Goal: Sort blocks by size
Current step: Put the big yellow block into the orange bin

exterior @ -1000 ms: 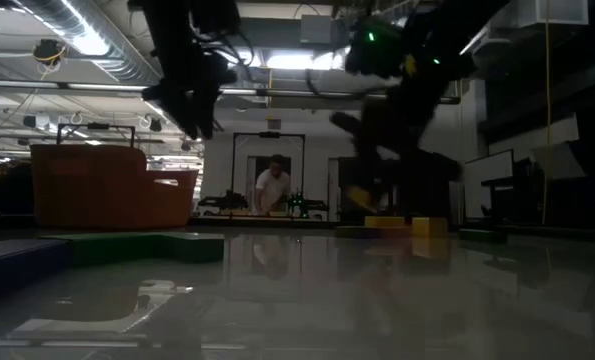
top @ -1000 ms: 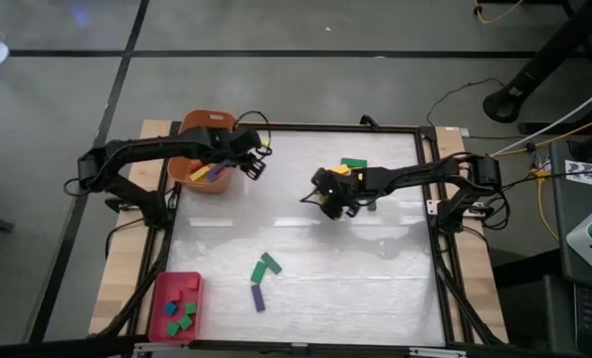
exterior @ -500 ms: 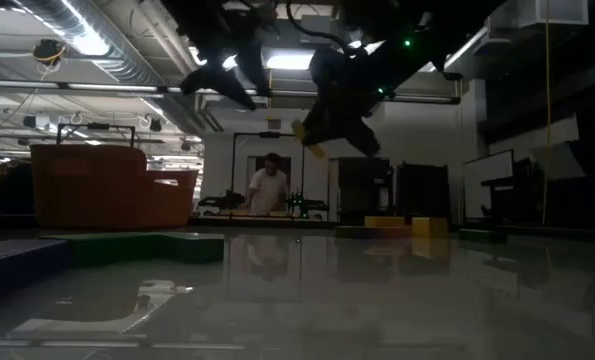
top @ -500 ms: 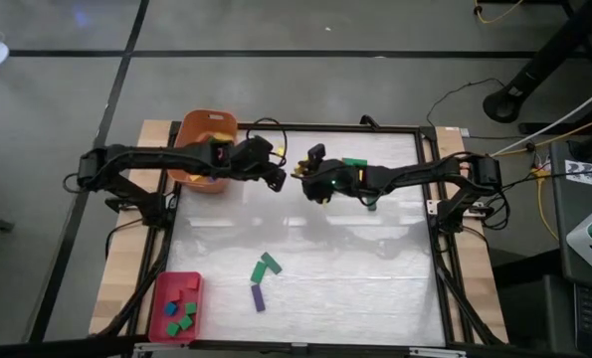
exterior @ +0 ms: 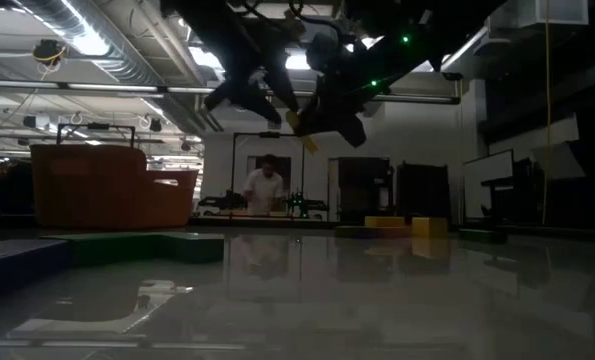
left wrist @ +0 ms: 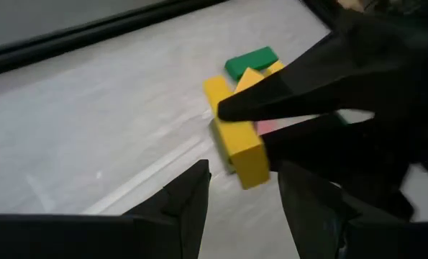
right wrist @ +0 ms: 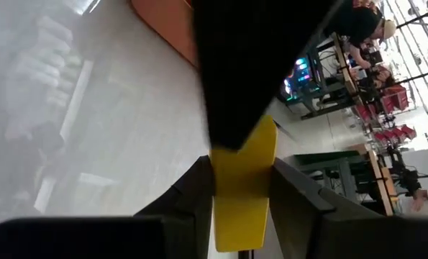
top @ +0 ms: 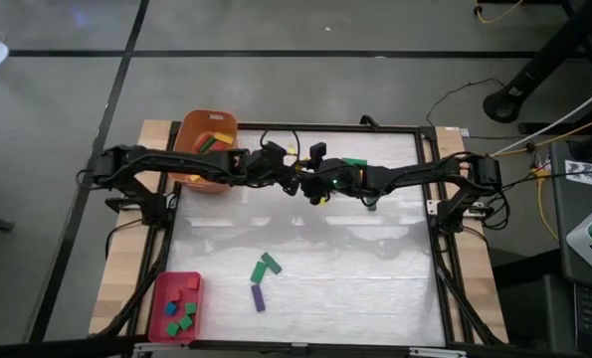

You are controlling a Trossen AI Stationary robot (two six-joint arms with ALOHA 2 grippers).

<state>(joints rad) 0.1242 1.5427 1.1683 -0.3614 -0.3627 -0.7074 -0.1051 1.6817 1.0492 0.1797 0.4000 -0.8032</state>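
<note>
- Right pincer is raised above the counter, far middle, clamped on a yellow bar.
- Left pincer meets it nose to nose, fingers apart, gripping nothing; the yellow bar sits right in front, probably not touching.
- Orange tub at far left holds several blocks.
- Red tray at near left holds small green and blue cubes.
- Two green blocks and a purple bar lie near-centre on the counter.
</note>
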